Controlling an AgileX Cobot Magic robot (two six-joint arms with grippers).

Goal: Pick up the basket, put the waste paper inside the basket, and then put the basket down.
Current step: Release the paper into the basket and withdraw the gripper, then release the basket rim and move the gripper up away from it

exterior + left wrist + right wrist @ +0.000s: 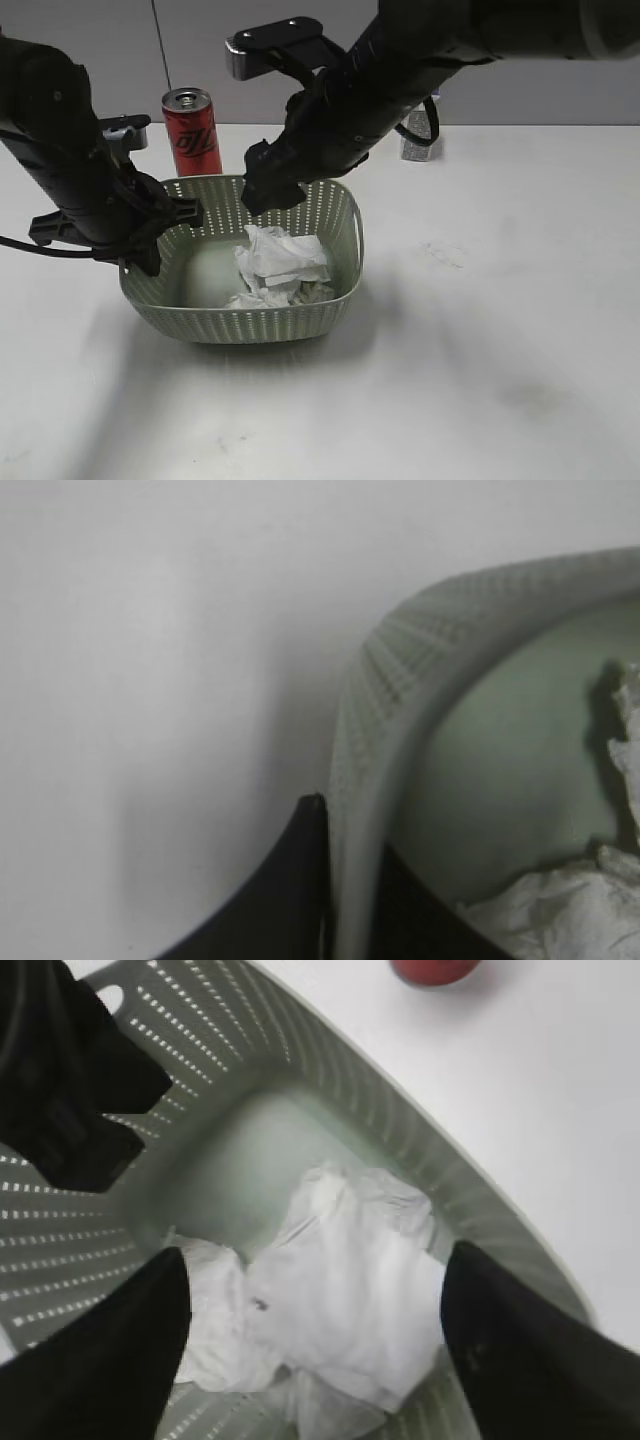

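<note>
Much bare table [420, 400] lies at six o'clock of the basket [250, 325], which holds the waste paper [282, 262]. Left gripper [150, 240] pinches its nine o'clock rim; right gripper [268, 190] hovers spread over twelve o'clock.

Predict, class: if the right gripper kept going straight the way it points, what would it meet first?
Most likely the waste paper lying in the basket: the right gripper is open and aimed down at it. Depth is unclear.

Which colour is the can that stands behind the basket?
The can is red with black lettering and a silver top, seen best in the exterior view.
</note>
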